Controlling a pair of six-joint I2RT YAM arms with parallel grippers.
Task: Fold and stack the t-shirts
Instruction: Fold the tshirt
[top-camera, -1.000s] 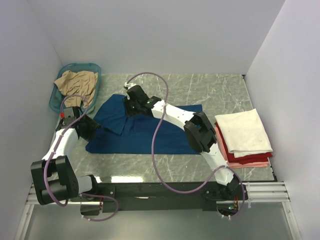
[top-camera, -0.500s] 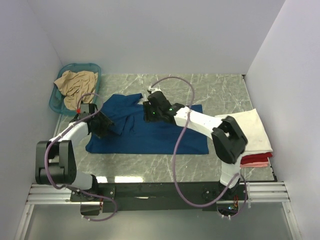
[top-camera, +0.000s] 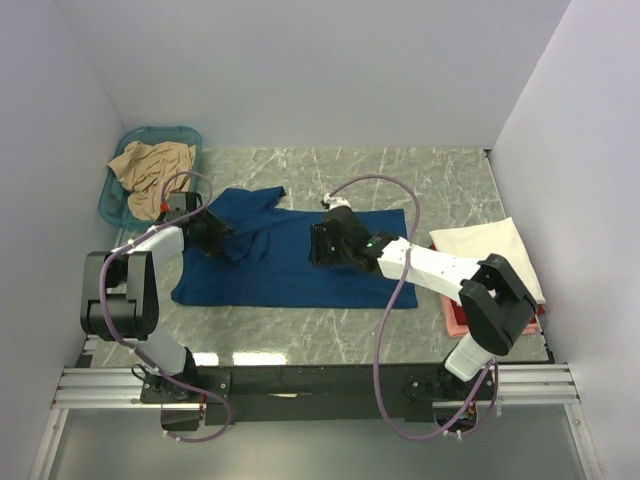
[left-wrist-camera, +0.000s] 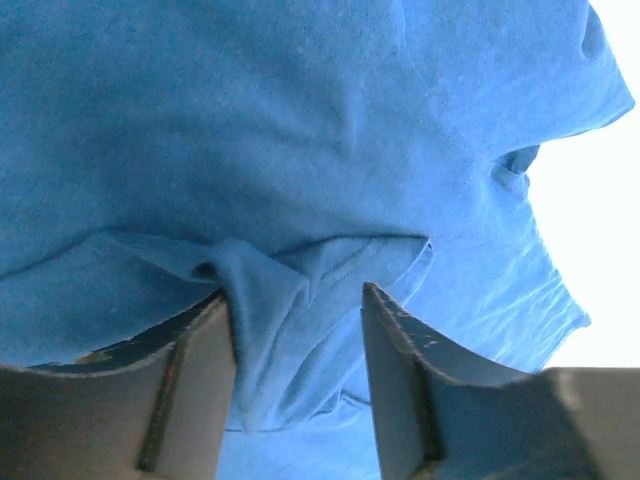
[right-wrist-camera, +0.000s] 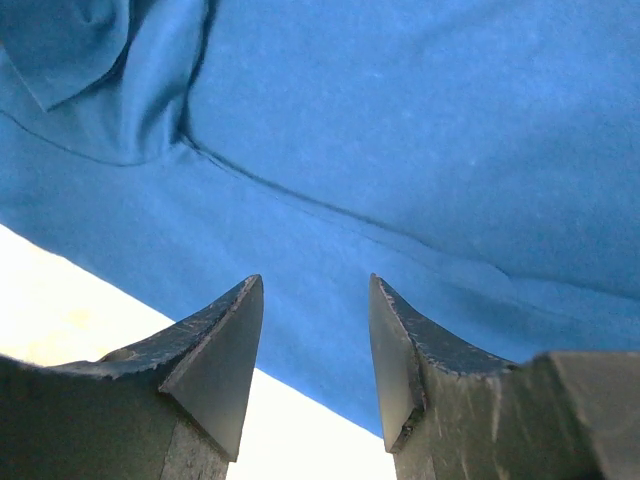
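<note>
Across the left and middle of the table lies the dark blue cotton t-shirt (top-camera: 290, 272), spread mostly flat, with one sleeve reaching toward the far side and a folded flap rumpled at its left end. Over that flap sits the left gripper (top-camera: 218, 238), its jaws standing wide; in the left wrist view a pinched ridge of blue cloth rises between the two fingers (left-wrist-camera: 200, 380) and brushes the left one, but nothing is clamped. The right gripper (top-camera: 325, 246) hovers low over the shirt's middle, with its fingers (right-wrist-camera: 225, 340) parted and only flat blue fabric and a seam beneath them. At the table's right edge, well apart from the blue shirt, sits a stack of folded shirts: a cream-white t-shirt (top-camera: 487, 248) on top and red and pink shirts (top-camera: 451, 318) showing at the edge below, partly covered by the right arm's black elbow. In the far left corner a teal plastic basket (top-camera: 160, 129) holds a crumpled tan t-shirt (top-camera: 150, 165). Purple cables (top-camera: 393, 295) loop off both arms. Everything rests on a grey-green marbled tabletop (top-camera: 430, 185), enclosed by plain pale walls (top-camera: 300, 70).
</note>
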